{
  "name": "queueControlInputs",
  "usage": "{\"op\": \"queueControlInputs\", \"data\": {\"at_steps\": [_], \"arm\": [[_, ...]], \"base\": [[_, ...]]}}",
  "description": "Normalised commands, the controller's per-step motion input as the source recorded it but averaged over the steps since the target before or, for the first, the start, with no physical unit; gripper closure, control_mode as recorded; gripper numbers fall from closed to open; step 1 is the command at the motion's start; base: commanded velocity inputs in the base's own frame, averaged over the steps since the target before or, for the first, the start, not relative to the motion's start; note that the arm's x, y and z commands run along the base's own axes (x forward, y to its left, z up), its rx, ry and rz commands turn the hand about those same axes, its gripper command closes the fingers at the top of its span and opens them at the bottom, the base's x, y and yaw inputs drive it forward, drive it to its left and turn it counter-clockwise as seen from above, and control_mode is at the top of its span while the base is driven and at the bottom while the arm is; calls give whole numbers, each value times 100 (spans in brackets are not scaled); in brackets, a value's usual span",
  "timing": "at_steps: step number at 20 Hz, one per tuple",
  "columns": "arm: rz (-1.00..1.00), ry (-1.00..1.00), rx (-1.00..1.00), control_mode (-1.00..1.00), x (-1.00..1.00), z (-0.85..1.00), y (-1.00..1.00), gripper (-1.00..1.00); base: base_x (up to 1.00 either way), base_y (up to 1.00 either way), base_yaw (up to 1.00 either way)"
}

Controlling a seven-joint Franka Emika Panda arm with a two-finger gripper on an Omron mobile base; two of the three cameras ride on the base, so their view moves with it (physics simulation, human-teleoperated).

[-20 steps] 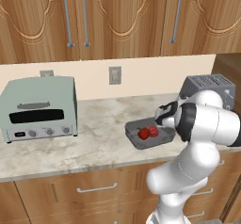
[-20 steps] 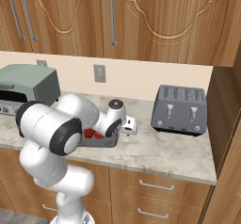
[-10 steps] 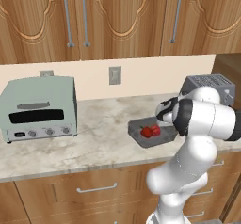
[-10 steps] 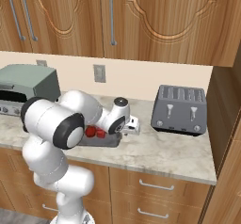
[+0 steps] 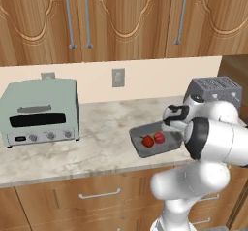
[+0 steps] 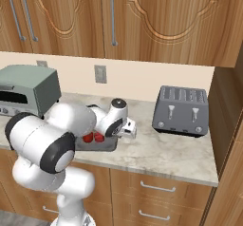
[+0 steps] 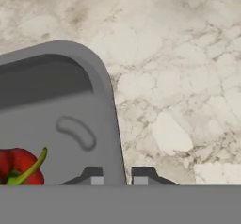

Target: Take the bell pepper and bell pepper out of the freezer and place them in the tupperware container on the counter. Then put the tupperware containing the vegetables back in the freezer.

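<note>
The two bell peppers (image 5: 152, 139) lay side by side in the tupperware container (image 5: 140, 149) on the counter (image 5: 99, 142). The hand (image 7: 117, 175) straddled the container's rim, one fingertip (image 7: 93, 175) inside, the other outside, clamped on it. A toaster (image 6: 181, 110) stood well to the right.

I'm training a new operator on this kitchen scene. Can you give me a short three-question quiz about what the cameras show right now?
1. True or false: both bell peppers lie inside the tupperware container.
2. What straddles the container's rim in the hand view: A) the claw, B) a spoon, C) a lid?
3. Which appliance stands at the counter's far right?

Key: 1 true. 2 A. 3 the four-slot toaster.
</note>
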Motion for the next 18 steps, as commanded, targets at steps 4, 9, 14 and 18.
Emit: {"op": "queueControlInputs", "data": {"at_steps": [4, 9, 14, 18], "arm": [[-11, 0, 9, -100, -24, 86, 7, 100], [-11, 1, 13, -100, -26, 98, 23, 100], [-4, 1, 14, -100, -55, 100, 26, 100], [-3, 2, 7, -100, -58, 92, 26, 100]], "base": [[0, 0, 0], [0, 0, 0], [0, 0, 0], [0, 0, 0]]}}
